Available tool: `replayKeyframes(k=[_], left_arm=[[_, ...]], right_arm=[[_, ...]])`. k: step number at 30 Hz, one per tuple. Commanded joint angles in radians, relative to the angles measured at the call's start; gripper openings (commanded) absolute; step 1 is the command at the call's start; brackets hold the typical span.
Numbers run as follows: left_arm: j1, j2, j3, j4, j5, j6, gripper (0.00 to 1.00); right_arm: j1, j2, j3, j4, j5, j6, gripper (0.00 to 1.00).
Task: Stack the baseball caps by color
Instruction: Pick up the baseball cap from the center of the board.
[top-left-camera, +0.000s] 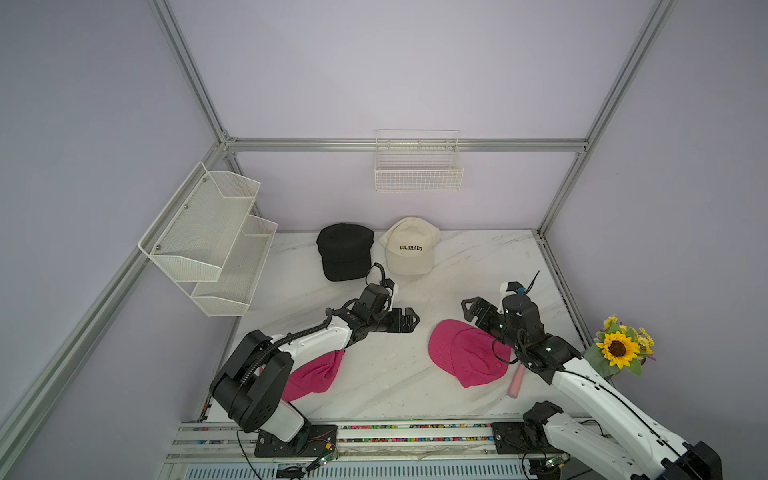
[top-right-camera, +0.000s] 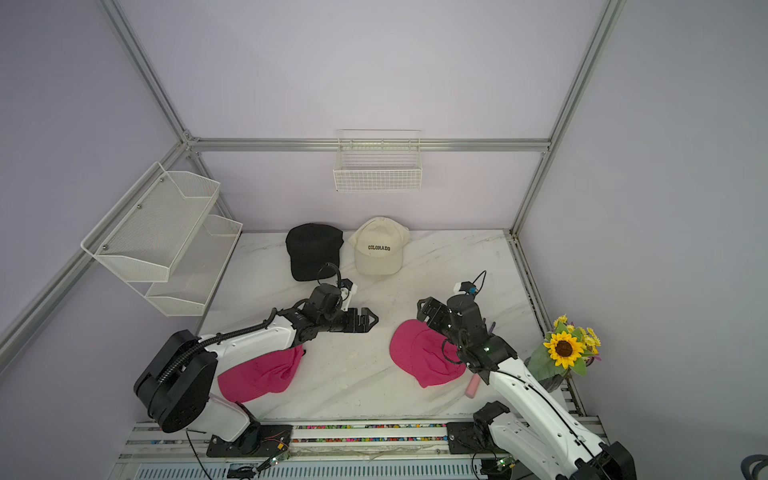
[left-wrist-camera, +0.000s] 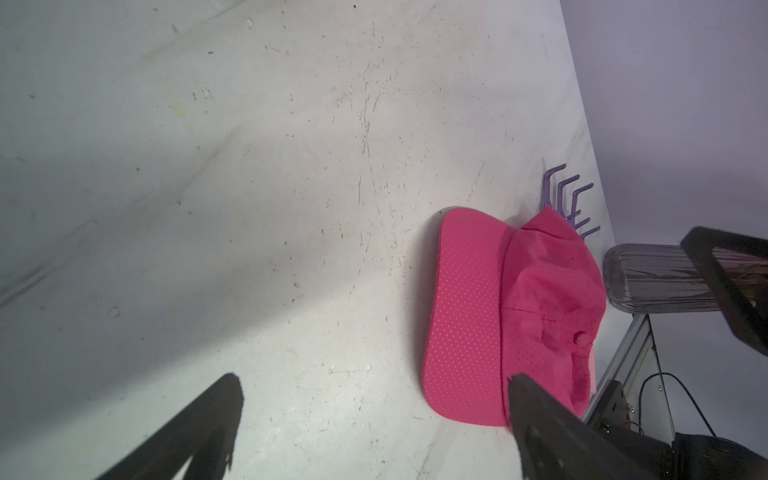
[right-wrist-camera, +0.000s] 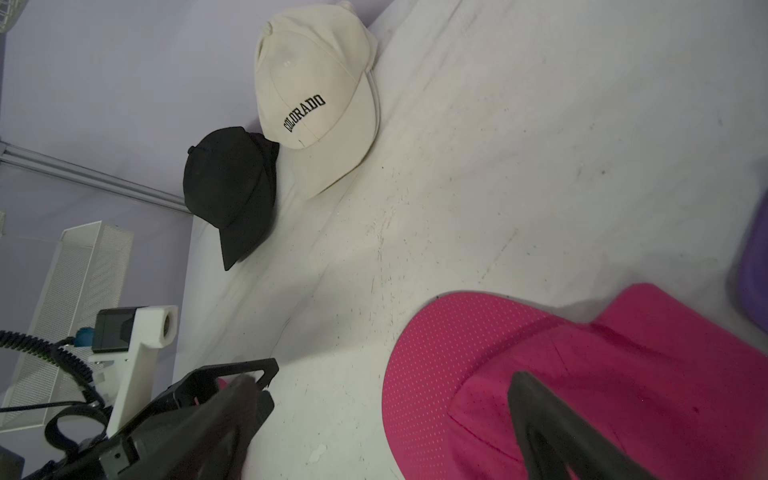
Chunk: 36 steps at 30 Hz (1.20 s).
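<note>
Two pink caps (top-right-camera: 257, 376) (top-right-camera: 419, 353): unstacked, well apart on the surface (top-left-camera: 374, 386).
Left pink cap (top-left-camera: 316, 376): front, half hidden under left arm (top-left-camera: 307, 336).
Black cap (top-left-camera: 345, 251): back, just beside cream cap (top-left-camera: 409, 249).
Left hand (top-left-camera: 409, 320): spread, empty, over bare surface.
Right pink cap (top-left-camera: 461, 353): below right arm (top-left-camera: 582, 374).
Right hand (top-left-camera: 468, 309): spread, empty, near its brim.
Risk: arm swing may drag the left cap; a thin pinch may let soft fabric slip.
</note>
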Motion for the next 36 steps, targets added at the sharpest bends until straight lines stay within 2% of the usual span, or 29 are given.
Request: replayKeyframes(k=[1,6,9,11,15,21,28,33,36], left_arm=[[-0.019,0.029,0.049,0.068,0.045,-0.021,1.00],[-0.045,0.072,0.078,0.068,0.079,-0.015,1.00],[-0.052,0.080,0.081,0.068,0.086,-0.015,1.00],[-0.056,0.084,0.081,0.069,0.082,-0.016,1.00],[-0.056,0.089,0.082,0.070,0.091,-0.016,1.00],[-0.060,0.092,0.058,0.093,0.114,-0.014,1.00],[-0.061,0.135,0.058,0.122,0.165,-0.005,1.00],[-0.061,0.171,0.071,0.137,0.191,-0.014,1.00],[-0.061,0.170,0.060,0.139,0.183,-0.024,1.00]], right_arm=[[-0.006,-0.039,-0.020,-0.151,-0.007,0.098,0.97],[-0.007,-0.071,-0.033,-0.189,0.012,0.245,0.97],[-0.007,-0.083,-0.074,-0.201,-0.071,0.414,0.97],[-0.007,-0.083,-0.106,-0.182,-0.133,0.478,0.97],[-0.006,-0.130,-0.130,-0.209,-0.103,0.582,0.97],[-0.007,-0.236,-0.282,-0.130,-0.179,0.758,0.94],[-0.007,-0.154,-0.255,-0.206,-0.116,0.748,0.94],[-0.007,-0.005,-0.313,0.023,-0.175,0.706,0.88],[-0.006,0.155,-0.280,0.139,-0.183,0.610,0.78]])
